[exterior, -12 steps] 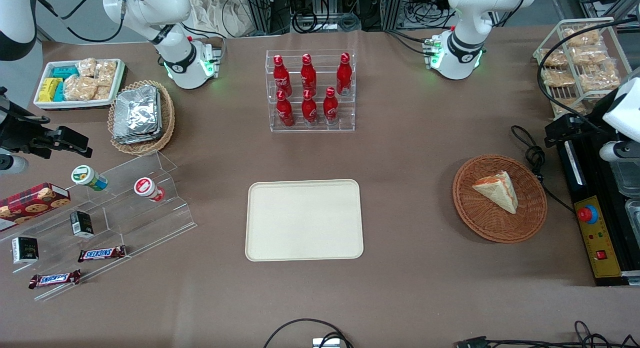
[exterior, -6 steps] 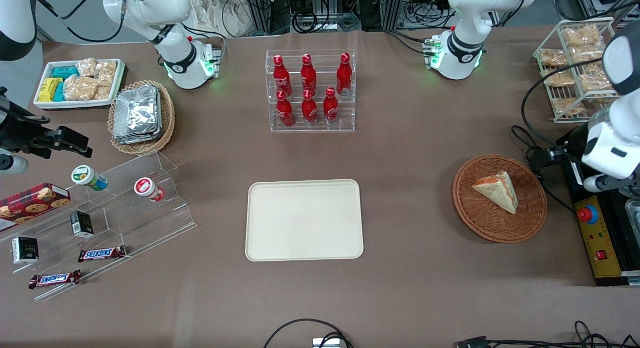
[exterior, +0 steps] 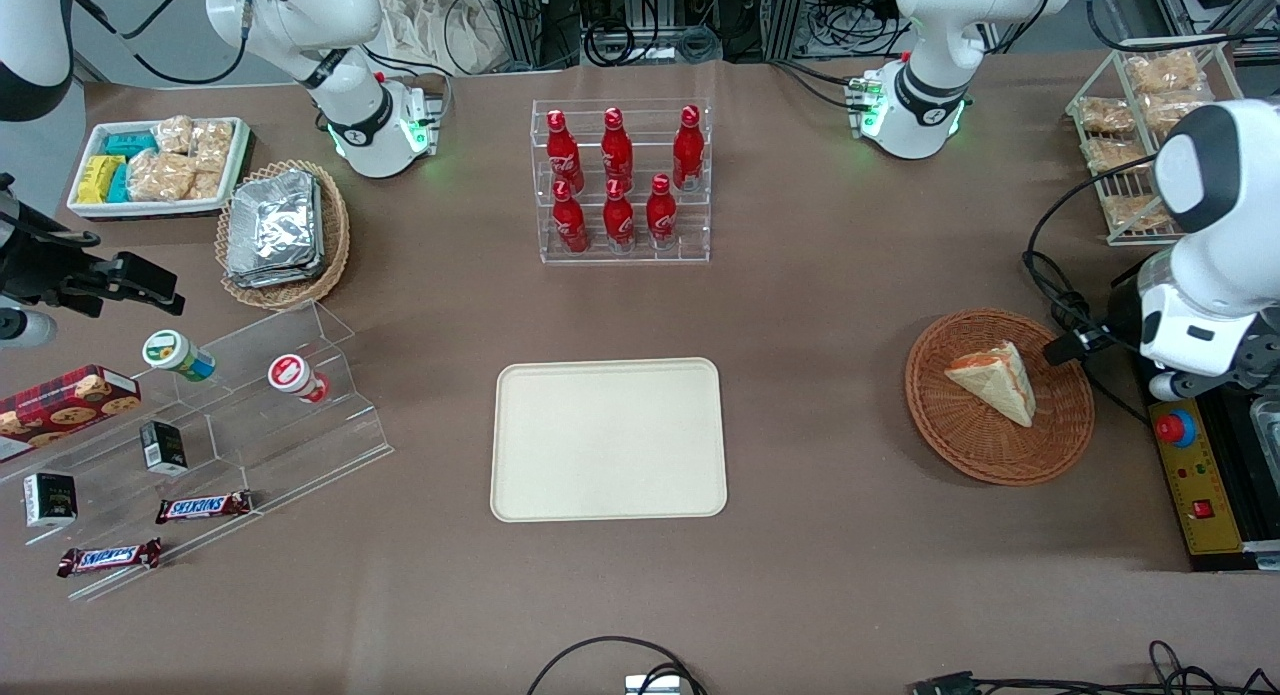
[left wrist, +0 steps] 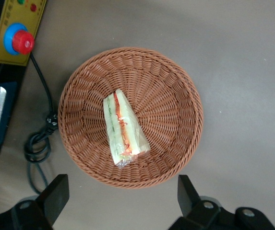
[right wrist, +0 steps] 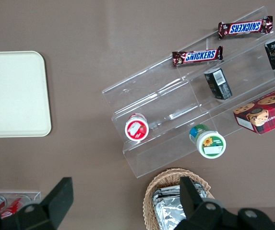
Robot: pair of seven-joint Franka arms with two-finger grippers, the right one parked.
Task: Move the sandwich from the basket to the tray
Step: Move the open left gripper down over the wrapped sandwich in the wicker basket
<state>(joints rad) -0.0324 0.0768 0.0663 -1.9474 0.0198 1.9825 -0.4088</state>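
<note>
Sandwich (left wrist: 123,128), a clear-wrapped triangular wedge, lies in the round woven wicker basket (left wrist: 175,91), at 3 o'clock from the smooth cream tray (exterior: 608,439). Gripper (left wrist: 120,201) hovers above, fingers wide.

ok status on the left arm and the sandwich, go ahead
Gripper open, above the basket rim, empty. Sandwich lying in basket, untouched. Tray bare. Nothing in the way.
</note>
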